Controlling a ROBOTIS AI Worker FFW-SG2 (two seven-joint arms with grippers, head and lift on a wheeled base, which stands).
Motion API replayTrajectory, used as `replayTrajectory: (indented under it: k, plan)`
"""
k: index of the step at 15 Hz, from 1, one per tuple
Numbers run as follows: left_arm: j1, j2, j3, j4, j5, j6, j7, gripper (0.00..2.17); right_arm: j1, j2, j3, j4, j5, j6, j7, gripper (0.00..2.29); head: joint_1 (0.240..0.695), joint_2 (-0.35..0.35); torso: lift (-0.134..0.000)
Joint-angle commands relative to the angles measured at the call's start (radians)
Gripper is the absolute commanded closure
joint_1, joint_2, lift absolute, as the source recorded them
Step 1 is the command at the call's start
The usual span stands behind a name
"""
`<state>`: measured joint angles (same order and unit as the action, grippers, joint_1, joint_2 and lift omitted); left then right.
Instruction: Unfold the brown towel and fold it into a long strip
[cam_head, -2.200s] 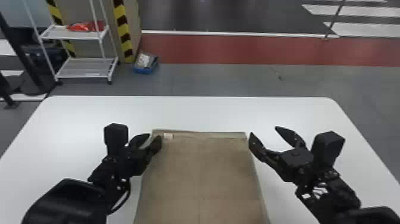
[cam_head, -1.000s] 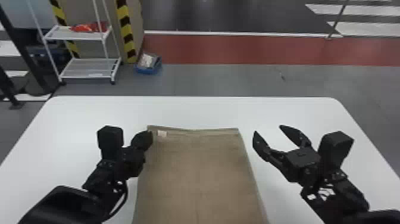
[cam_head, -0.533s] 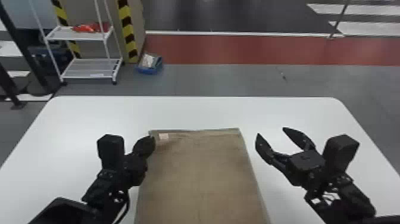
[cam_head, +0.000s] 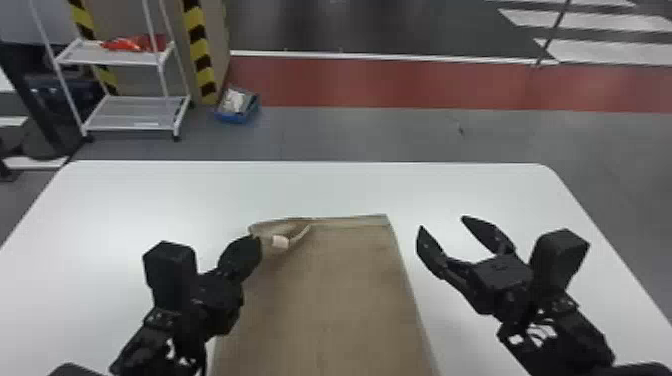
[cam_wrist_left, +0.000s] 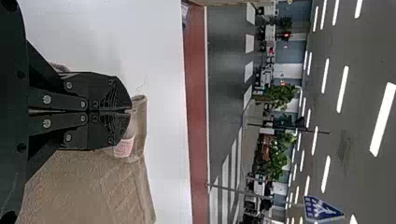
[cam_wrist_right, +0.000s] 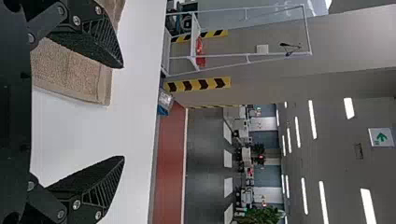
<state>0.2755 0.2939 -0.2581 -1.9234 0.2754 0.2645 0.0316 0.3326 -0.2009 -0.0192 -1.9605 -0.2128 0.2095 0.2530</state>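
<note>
Since the earlier frame, my left gripper (cam_head: 257, 242) is shifting right, carrying the brown towel's (cam_head: 325, 280) far left corner (cam_head: 258, 228) inward. The far edge is puckering, and the pale label (cam_head: 280, 242) is sliding right and nearer with the cloth. My whole head view is also swinging slightly, so I'm discounting the apparent drift of everything else.

I'm reading this as the left side starting to go over towards the right, an opening fold for the strip. The towel is lying spread on the white table (cam_head: 150, 200), between my grippers and running towards me. My left fingers are pressing together on that corner; my right gripper (cam_head: 444, 224) is waiting wide apart and empty, just right of the cloth.

The near end is running out of my head view, so I'm not seeing whether it is lying flat. The left fingers are hiding how much cloth they are pinching, and I'm not managing to tell whether they're catching one layer or more.
</note>
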Motion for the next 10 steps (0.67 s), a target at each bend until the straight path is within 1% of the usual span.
replayTrajectory:
  k: [1,2,3,5,6,7,8,10]
  plan:
    - [0.047,0.01,-0.021,-0.048,-0.004,0.02,0.001,1.16,0.002,0.003,0.001,0.0,0.0,-0.002,0.0,0.21,0.695,-0.08,-0.125]
    - [0.062,0.01,-0.03,-0.055,-0.015,0.02,-0.001,1.16,0.003,0.005,0.002,0.0,0.001,-0.005,-0.001,0.21,0.695,-0.088,-0.125]
    - [0.071,0.013,-0.038,-0.057,-0.028,0.02,-0.001,1.09,0.002,0.005,0.004,0.0,0.001,-0.008,-0.001,0.21,0.695,-0.103,-0.125]
    - [0.09,0.017,-0.043,-0.066,-0.033,0.014,-0.009,0.98,0.002,0.006,0.004,0.002,0.0,-0.008,-0.001,0.21,0.695,-0.112,-0.125]
    - [0.099,0.024,-0.044,-0.074,-0.033,0.014,-0.009,0.98,0.002,0.008,0.004,0.003,0.0,-0.008,-0.001,0.21,0.695,-0.116,-0.125]
    - [0.108,0.027,-0.044,-0.081,-0.035,0.014,-0.01,0.8,0.002,0.009,0.004,0.003,0.0,-0.008,-0.001,0.21,0.695,-0.119,-0.125]
    - [0.11,0.034,-0.047,-0.081,-0.036,0.011,-0.013,0.49,0.002,0.009,0.004,0.005,0.0,-0.008,-0.001,0.21,0.695,-0.121,-0.125]
    - [0.11,0.037,-0.038,-0.083,-0.036,0.002,-0.013,0.21,0.003,0.011,0.005,0.006,0.0,-0.014,-0.001,0.21,0.695,-0.123,-0.125]
